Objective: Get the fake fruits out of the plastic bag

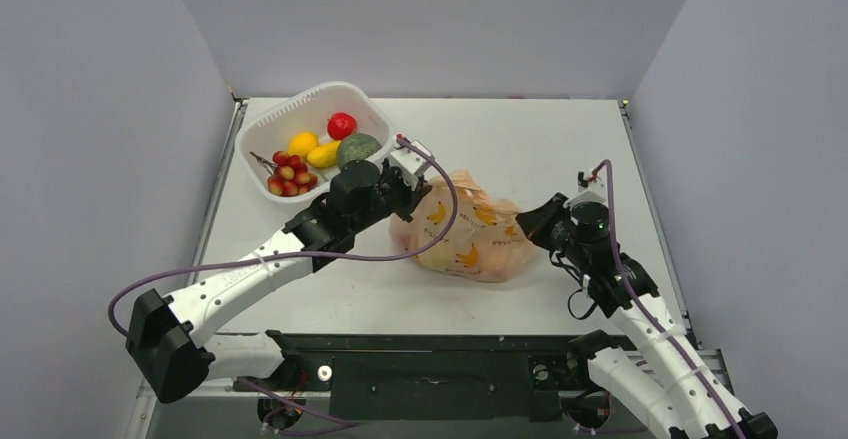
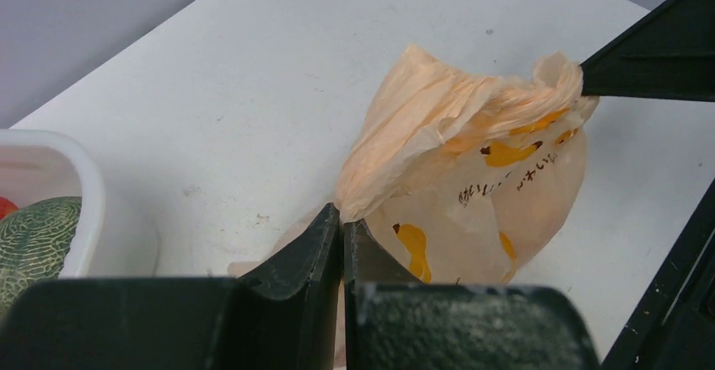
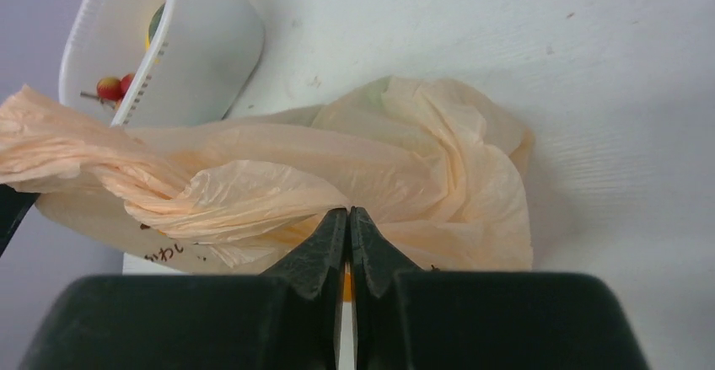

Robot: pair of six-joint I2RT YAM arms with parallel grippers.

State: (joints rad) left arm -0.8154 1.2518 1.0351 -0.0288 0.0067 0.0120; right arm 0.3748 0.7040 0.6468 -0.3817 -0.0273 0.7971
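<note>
The pale peach plastic bag (image 1: 470, 234) lies bulging at the table's centre, its orange printed marks showing; what is inside is only dimly visible. My left gripper (image 1: 408, 191) is shut on the bag's left edge, and in the left wrist view (image 2: 341, 218) the film is pinched at its tips. My right gripper (image 1: 530, 221) is shut on the bag's right side, which also shows in the right wrist view (image 3: 348, 216). The bag top (image 2: 472, 109) is stretched between both grippers. Fake fruits lie in the basket: a red one (image 1: 342, 125), two yellow ones (image 1: 303, 143) and a small red cluster (image 1: 288, 174).
The white slotted basket (image 1: 262, 129) stands at the back left, close beside my left gripper, and also holds a dull dark-green round fruit (image 1: 358, 147). Grey walls enclose the table on three sides. Bare table lies behind and to the right of the bag.
</note>
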